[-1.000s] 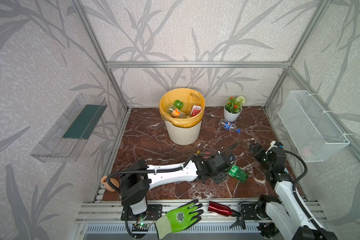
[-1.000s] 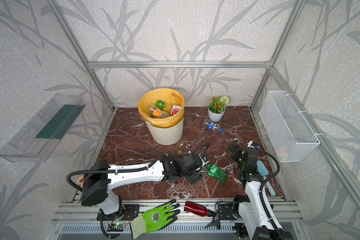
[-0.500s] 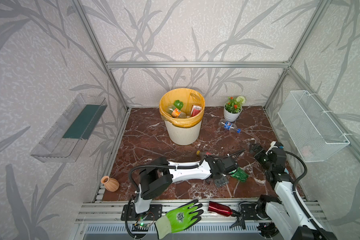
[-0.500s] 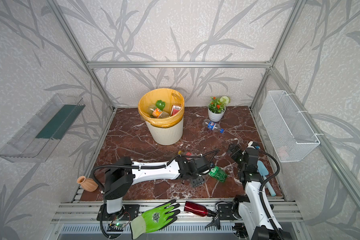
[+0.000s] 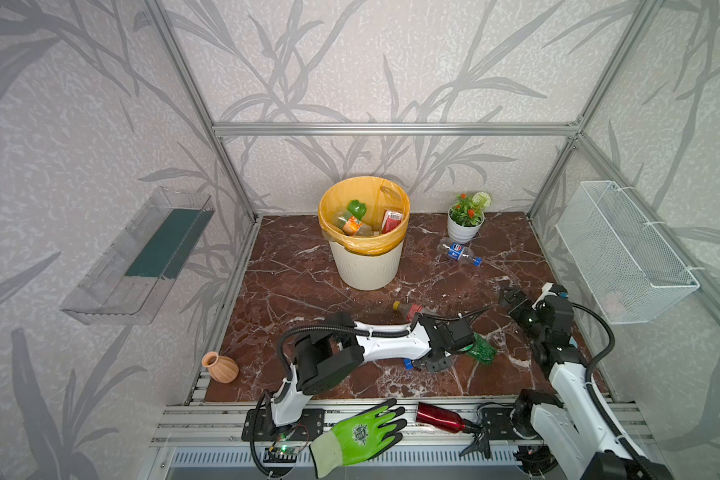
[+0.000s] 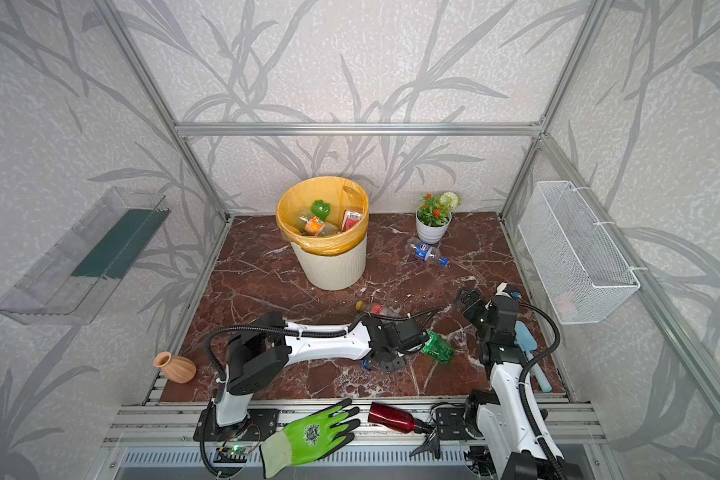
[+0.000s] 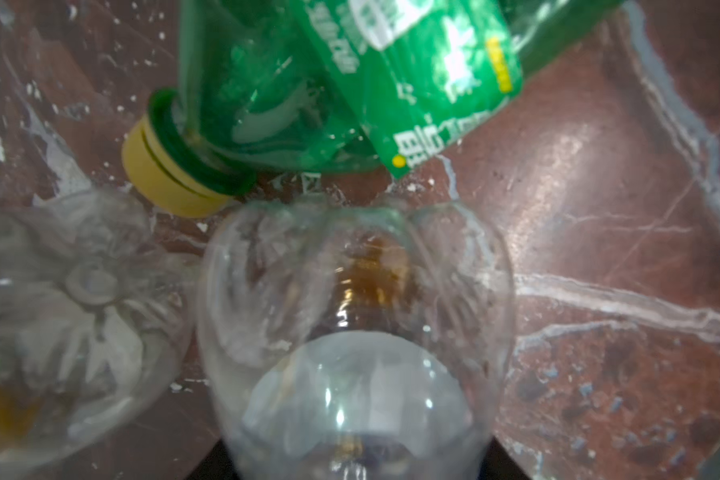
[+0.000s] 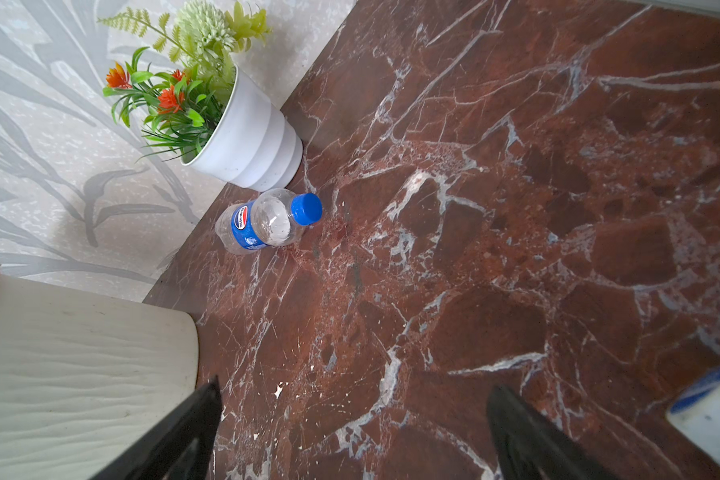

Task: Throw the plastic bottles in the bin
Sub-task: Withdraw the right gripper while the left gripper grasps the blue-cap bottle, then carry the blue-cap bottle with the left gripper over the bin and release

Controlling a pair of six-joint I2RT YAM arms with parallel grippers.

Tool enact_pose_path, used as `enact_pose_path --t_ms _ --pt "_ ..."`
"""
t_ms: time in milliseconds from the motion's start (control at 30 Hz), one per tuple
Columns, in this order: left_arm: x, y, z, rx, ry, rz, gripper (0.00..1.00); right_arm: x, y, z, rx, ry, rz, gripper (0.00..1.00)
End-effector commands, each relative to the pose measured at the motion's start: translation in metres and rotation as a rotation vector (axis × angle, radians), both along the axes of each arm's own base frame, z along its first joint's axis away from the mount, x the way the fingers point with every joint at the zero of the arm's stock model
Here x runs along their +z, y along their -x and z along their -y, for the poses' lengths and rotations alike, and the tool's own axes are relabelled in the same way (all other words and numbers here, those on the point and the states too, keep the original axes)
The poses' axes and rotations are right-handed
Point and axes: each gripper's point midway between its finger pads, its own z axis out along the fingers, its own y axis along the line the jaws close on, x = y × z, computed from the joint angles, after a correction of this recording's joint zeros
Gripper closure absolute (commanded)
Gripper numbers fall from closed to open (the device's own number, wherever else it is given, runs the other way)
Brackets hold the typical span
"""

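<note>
In the left wrist view my left gripper (image 7: 354, 453) is closing on a clear plastic bottle (image 7: 350, 332), whose base fills the space between the dark fingers. A green bottle (image 7: 308, 83) with a yellow cap lies just beyond it, and another clear bottle (image 7: 80, 311) lies beside it. In both top views the left gripper (image 5: 435, 362) is low on the floor next to the green bottle (image 5: 481, 351). A red-labelled bottle (image 5: 410, 308) lies behind the arm. A blue-labelled bottle (image 8: 267, 222) lies by the flower pot. The bin (image 5: 366, 266) holds several bottles. My right gripper (image 8: 355, 390) is open and holds nothing.
A white flower pot (image 5: 464, 230) stands at the back right. A terracotta vase (image 5: 220, 366) sits at the front left. A green glove (image 5: 360, 432) and a red metal bottle (image 5: 439, 417) lie on the front rail. A wire basket (image 5: 624, 257) hangs on the right wall.
My left arm has reached further right and down beside the green bottle, and its jaws are closing on the clear bottle. The right arm has not moved.
</note>
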Motion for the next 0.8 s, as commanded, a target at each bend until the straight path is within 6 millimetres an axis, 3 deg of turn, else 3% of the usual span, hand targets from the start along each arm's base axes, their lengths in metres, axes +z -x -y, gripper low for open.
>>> enact_pose_path --t_ms 0,167,267,400,533,633,767 --pt "0.03 -0.001 0.007 -0.008 0.075 0.025 0.49 -0.001 0.0 0.0 -0.003 -0.016 0.014 0.01" --pt "0.101 -0.01 0.005 0.048 0.274 0.126 0.51 0.0 -0.001 -0.001 -0.002 -0.026 0.021 0.01" --pt "0.162 -0.022 -0.01 0.114 0.41 0.232 0.53 0.001 -0.002 -0.002 0.0 -0.036 0.028 0.01" --pt "0.266 -0.043 -0.059 0.249 0.62 0.494 0.55 0.002 -0.005 -0.003 0.002 -0.05 0.038 0.01" --pt "0.369 -0.035 -0.118 0.276 0.909 0.743 0.54 0.003 -0.007 -0.003 0.001 -0.058 0.046 0.01" --pt "0.422 -0.021 -0.158 0.249 1.041 0.897 0.55 0.004 -0.009 -0.005 0.011 -0.068 0.05 0.01" --pt "0.459 -0.012 -0.189 0.217 1.091 1.045 0.55 0.007 -0.009 -0.006 0.013 -0.074 0.058 0.01"
